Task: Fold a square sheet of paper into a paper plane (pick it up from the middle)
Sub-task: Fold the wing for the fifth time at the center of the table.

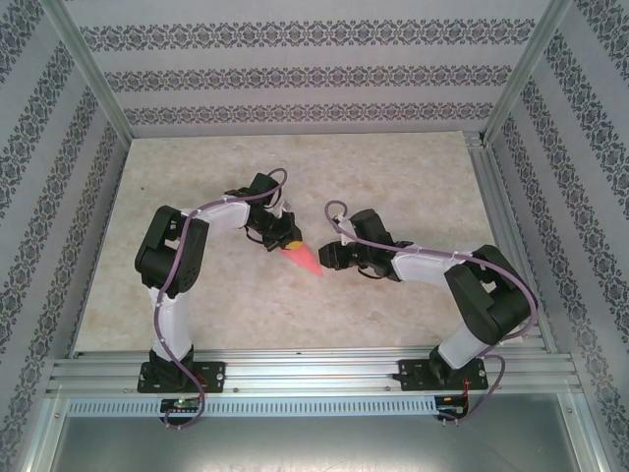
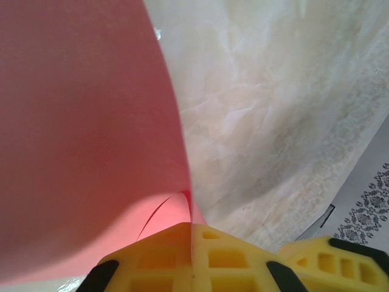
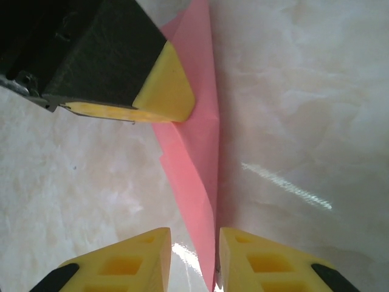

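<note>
The slim, pointed pink-red paper plane (image 1: 303,259) is pinched by the left end effector (image 1: 286,242). Its tip is flanked by the spread right end effector (image 3: 194,234).

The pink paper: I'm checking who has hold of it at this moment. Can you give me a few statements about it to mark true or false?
1. The left gripper is shut on the pink paper. True.
2. The right gripper is clamped tight on the paper. False: its jaws stand apart, with the paper's narrow end between them.
3. The paper lies as a flat, unfolded square on the table. False: it is folded to a pointed shape.
4. From above, the paper sits between the two grippers. True.
</note>
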Controlling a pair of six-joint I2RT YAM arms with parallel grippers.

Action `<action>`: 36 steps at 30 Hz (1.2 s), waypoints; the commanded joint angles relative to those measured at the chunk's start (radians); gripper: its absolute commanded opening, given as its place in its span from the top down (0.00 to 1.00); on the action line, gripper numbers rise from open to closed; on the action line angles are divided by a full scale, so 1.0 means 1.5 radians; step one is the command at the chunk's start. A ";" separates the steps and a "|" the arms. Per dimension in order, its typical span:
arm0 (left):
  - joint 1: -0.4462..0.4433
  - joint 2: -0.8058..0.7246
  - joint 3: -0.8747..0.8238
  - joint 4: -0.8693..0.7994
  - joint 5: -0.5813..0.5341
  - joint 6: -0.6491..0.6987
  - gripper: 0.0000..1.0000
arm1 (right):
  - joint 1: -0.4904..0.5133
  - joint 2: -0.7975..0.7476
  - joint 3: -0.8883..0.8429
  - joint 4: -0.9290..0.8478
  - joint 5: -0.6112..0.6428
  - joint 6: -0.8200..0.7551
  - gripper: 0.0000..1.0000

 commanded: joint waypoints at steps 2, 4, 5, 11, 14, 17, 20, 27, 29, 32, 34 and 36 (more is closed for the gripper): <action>0.006 0.011 0.024 -0.013 0.018 0.022 1.00 | 0.034 0.041 0.047 -0.049 0.047 -0.052 0.72; 0.007 0.011 0.027 -0.015 0.020 0.023 1.00 | 0.046 0.056 0.074 -0.094 0.074 -0.084 0.72; 0.007 0.011 0.028 -0.015 0.022 0.022 1.00 | 0.050 0.062 0.082 -0.105 0.077 -0.098 0.72; 0.006 0.009 0.033 -0.020 0.030 0.024 1.00 | 0.065 0.078 0.099 -0.134 0.137 -0.129 0.76; 0.007 0.007 0.035 -0.022 0.032 0.025 1.00 | 0.068 0.085 0.107 -0.136 0.139 -0.128 0.73; 0.008 0.007 0.033 -0.026 0.032 0.029 1.00 | 0.070 0.086 0.110 -0.129 0.144 -0.129 0.73; 0.007 0.008 0.029 -0.026 0.031 0.030 1.00 | 0.067 0.091 0.120 -0.128 0.126 -0.121 0.72; 0.008 0.008 0.027 -0.021 0.036 0.029 1.00 | 0.075 0.111 0.132 -0.124 0.100 -0.117 0.75; 0.010 0.006 0.025 -0.020 0.036 0.028 1.00 | 0.077 0.115 0.135 -0.137 0.111 -0.124 0.81; 0.010 0.004 0.022 -0.018 0.042 0.028 1.00 | 0.079 0.117 0.134 -0.144 0.123 -0.131 0.80; 0.012 0.004 0.021 -0.018 0.042 0.029 1.00 | 0.085 0.119 0.134 -0.148 0.129 -0.140 0.83; 0.014 0.002 0.020 -0.017 0.047 0.029 1.00 | 0.091 0.121 0.135 -0.150 0.145 -0.149 0.91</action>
